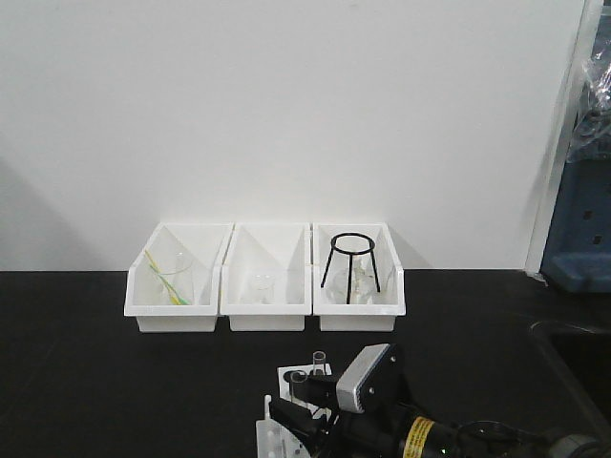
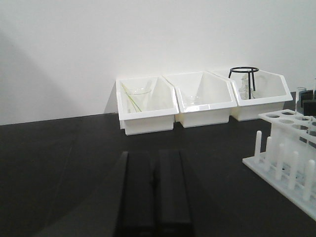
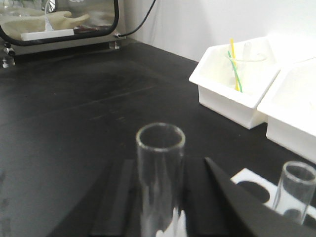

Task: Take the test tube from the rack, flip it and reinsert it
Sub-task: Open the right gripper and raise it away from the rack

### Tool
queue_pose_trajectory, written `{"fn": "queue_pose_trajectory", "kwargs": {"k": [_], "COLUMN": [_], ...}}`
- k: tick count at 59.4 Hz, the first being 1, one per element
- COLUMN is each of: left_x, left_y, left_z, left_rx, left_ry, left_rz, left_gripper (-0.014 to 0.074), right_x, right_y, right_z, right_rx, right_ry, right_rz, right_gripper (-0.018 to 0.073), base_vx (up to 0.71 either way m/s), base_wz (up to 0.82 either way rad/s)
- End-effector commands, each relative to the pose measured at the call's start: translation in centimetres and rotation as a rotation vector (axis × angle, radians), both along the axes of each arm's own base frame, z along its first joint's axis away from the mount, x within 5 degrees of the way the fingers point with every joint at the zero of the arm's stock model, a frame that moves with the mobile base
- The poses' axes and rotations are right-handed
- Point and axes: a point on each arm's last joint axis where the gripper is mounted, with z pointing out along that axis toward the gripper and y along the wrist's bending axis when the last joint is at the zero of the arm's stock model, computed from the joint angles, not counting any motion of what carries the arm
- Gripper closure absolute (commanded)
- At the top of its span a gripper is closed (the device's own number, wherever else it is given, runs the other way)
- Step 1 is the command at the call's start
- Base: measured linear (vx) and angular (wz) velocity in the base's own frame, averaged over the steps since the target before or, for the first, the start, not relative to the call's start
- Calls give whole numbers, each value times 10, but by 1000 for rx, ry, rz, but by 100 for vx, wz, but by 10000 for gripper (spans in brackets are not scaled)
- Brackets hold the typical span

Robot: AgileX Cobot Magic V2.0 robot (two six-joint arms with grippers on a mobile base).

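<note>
The white rack (image 1: 275, 431) stands at the table's front centre; it also shows in the left wrist view (image 2: 289, 148). My right gripper (image 1: 298, 399) reaches over the rack from the right. In the right wrist view its fingers (image 3: 165, 165) are open on either side of an upright clear test tube (image 3: 160, 170) with its open rim up. This tube also shows in the front view (image 1: 298, 380). A second, similar tube (image 3: 295, 190) stands in the rack just behind it (image 1: 318, 361). My left gripper (image 2: 154, 182) is shut and empty, low over the table to the left of the rack.
Three white bins stand in a row at the wall: the left one (image 1: 172, 291) holds a beaker with yellow-green sticks, the middle one (image 1: 265, 291) a small beaker, the right one (image 1: 358, 291) a black wire tripod. A dark sink edge (image 1: 573, 334) lies at the right.
</note>
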Motion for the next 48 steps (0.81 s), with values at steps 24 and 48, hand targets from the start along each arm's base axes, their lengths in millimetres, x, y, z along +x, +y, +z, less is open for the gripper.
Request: {"fn": "queue_pose_trajectory", "kwargs": {"k": [24, 48], "left_x": [-1, -1], "left_y": [0, 0], "left_z": [10, 10], "left_rx": [-12, -12], "left_ry": [-93, -93], "left_rz": [0, 0], "left_gripper": [602, 602], "right_x": [-35, -158], "right_y": [-31, -84], "right_z": [150, 175], "right_rx": [184, 93], "right_ry": [-133, -185], "right_rz": [-182, -204], "right_gripper": [339, 573], "base_vx": [0, 0], "base_wz": [0, 0]}}
